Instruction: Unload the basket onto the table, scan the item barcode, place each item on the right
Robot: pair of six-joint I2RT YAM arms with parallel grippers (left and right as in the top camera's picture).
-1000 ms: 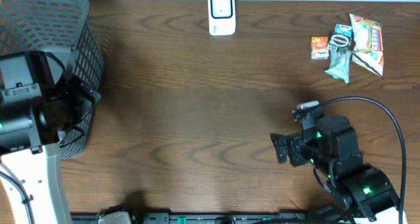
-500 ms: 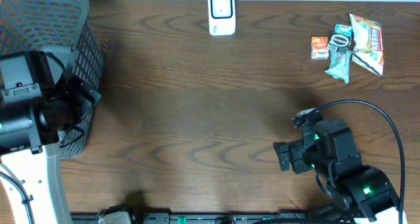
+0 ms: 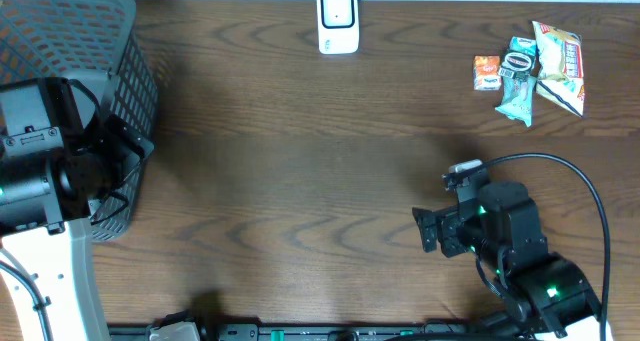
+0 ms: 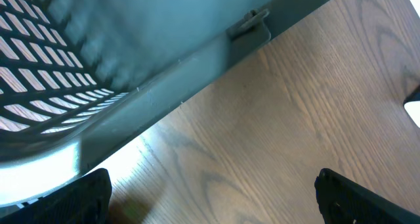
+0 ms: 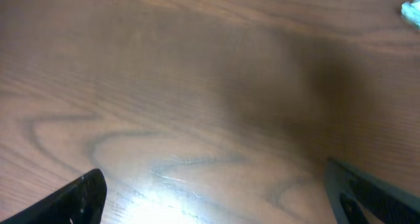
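Lying in a loose heap of snack packets (image 3: 528, 73), the items sit on the dark brown wooden table (image 3: 300, 161) well to the right of the white rectangular barcode scanner (image 3: 338, 20), along the same far edge. The heap holds a small orange packet (image 3: 486, 72), a black-and-white packet (image 3: 519, 62), a pale teal packet (image 3: 517, 99) and a larger white, yellow and red packet (image 3: 560, 66), all touching or overlapping. Neither arm is touching them.

The right gripper (image 3: 428, 229) hangs over bare wood, to the right of the scanner and much nearer the front edge, well apart from the heap. Its wrist view shows both dark fingers (image 5: 72, 201) spread wide with only wood grain between them. A black cable (image 3: 590, 181) loops out from that arm.

The left gripper (image 4: 216, 207) is far to the left of the scanner, just beside the wall of the grey plastic mesh basket (image 3: 60, 41). Its fingers (image 4: 85, 198) are also spread wide apart, with bare table between them and the basket's rim running across the wrist view above.
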